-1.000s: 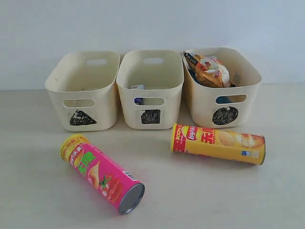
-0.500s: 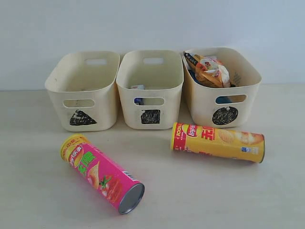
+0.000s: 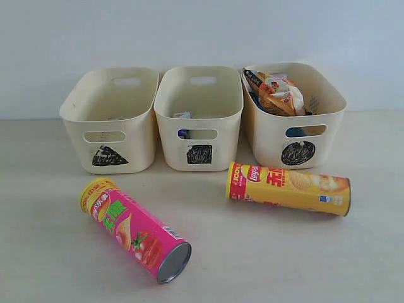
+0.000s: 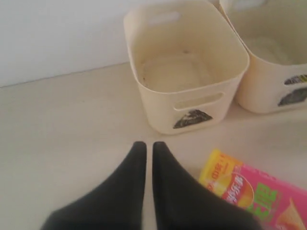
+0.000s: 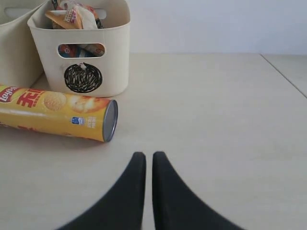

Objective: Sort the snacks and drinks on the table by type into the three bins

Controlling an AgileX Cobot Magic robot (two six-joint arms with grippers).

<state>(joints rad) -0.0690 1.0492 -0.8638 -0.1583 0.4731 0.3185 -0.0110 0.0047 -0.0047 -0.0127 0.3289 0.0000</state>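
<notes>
Three cream bins stand in a row at the back of the tabletop (image 3: 284,259), close to the wall: the triangle bin (image 3: 136,151), the square bin (image 3: 173,151) and the circle bin (image 3: 265,148). Open tabletop runs in front of them and between the two tubes lying there.

The left gripper (image 4: 149,146) has its jaws closed with only a slit between them, holding nothing. The yellow-capped end of the pink chip tube (image 3: 136,230) lies well below it, ahead to the right, and the triangle bin is ahead.

The right gripper (image 5: 148,155) is likewise closed and holds nothing. The metal end of the yellow chip tube (image 3: 287,188) lies ahead of it, apart, in front of the circle bin.

The yellow tube carries a Lay's logo and "100%" on its red band. An orange-black-white bag (image 3: 278,93) sticks up from the circle bin. A white carton (image 3: 182,115) shows inside the square bin.
</notes>
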